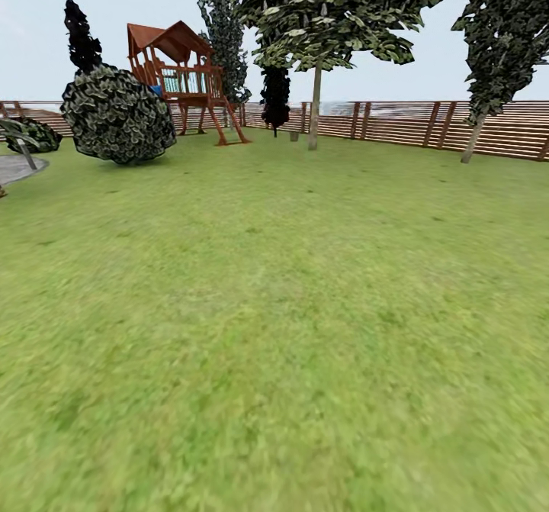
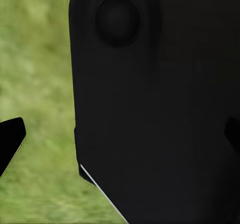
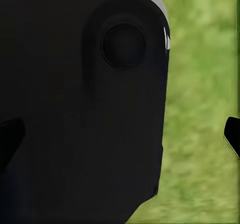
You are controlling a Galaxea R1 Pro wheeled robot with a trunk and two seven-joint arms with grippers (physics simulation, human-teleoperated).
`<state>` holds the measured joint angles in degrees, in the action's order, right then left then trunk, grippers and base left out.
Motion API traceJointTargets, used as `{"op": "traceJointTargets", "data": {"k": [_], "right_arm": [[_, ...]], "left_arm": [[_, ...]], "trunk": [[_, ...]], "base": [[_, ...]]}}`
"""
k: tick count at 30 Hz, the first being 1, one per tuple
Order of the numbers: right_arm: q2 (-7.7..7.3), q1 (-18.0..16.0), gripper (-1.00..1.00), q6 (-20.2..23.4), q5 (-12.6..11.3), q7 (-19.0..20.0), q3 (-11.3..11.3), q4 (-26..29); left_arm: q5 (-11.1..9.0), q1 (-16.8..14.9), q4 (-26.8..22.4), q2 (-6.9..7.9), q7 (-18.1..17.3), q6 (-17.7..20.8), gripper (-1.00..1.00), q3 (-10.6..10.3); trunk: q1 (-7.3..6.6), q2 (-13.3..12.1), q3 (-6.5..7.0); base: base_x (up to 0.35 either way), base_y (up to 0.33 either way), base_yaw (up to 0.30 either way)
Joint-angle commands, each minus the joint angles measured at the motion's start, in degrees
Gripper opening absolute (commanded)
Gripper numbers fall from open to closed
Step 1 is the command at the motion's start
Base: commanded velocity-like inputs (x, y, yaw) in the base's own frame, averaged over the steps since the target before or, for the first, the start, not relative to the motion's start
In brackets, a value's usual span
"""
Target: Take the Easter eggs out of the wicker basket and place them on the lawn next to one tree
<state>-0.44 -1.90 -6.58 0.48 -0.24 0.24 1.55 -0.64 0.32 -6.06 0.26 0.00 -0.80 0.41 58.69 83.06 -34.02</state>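
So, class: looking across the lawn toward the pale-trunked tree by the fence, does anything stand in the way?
Nothing visible does. Open lawn runs straight to the tree. The round bush and the wooden playset stand off to the left.

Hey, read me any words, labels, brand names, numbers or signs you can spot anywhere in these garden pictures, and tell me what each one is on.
There is no readable text in these pictures.
Wooden playset: no sign or lettering visible.
Slat fence: plain boards, no markings.
Lawn: bare grass.
Dark robot body in the left wrist view and in the right wrist view: no label or number visible.
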Motion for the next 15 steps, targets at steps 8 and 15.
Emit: {"op": "traceJointTargets", "data": {"k": [8, 15], "right_arm": [[0.0, -0.03, 1.0, -0.19, 0.05, -0.02, 0.03, -0.05], [0.0, -0.03, 1.0, -0.19, 0.05, -0.02, 0.03, -0.05]], "left_arm": [[-0.07, 0.03, -0.09, -0.01, 0.0, -0.07, 1.0, 0.01], [-0.07, 0.03, -0.09, -0.01, -0.01, -0.07, 1.0, 0.03]], "trunk": [[0.03, 0.02, -0.04], [0.03, 0.02, -0.04]], "base": [[0.327, 0.0, 0.0], [0.327, 0.0, 0.0]]}}
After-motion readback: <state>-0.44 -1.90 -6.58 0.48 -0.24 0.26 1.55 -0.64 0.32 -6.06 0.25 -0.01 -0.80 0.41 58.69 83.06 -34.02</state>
